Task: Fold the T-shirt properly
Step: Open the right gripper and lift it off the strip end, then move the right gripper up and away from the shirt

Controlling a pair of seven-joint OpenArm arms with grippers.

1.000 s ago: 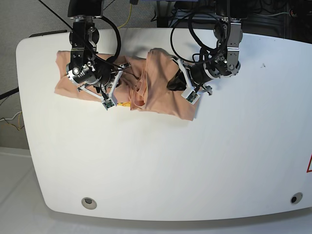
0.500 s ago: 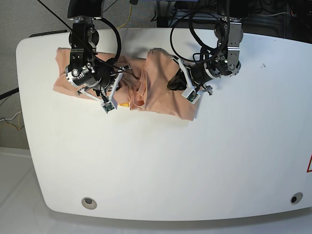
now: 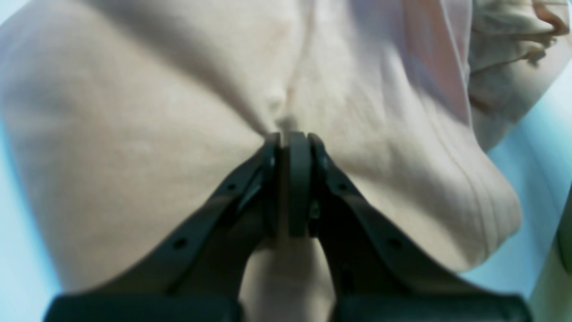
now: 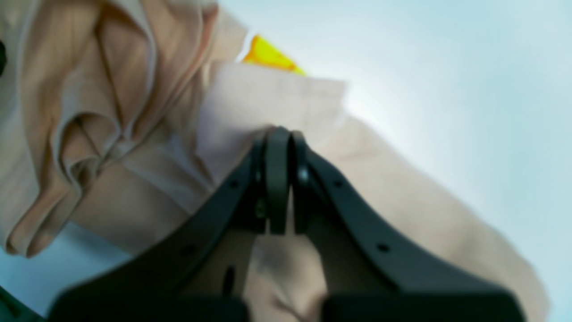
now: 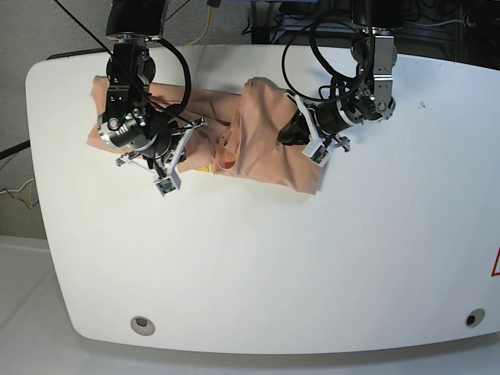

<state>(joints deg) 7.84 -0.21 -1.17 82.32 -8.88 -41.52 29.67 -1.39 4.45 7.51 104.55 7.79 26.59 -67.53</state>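
Left gripper [image 3: 290, 134] jaws are clamped on a pinch of the T-shirt [image 5: 258, 141]. Right gripper [image 4: 279, 132] jaws are shut on nothing above a pale fold beside the yellow tag [image 4: 268, 56], lettering unreadable. The shirt lies bunched at the desk's [image 5: 312, 258] far edge.

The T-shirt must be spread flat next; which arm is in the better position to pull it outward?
Probably the left. The left gripper pinches broad cloth of the T-shirt, with bare table beside it. The right gripper is empty above a small flap near the bunched collar.
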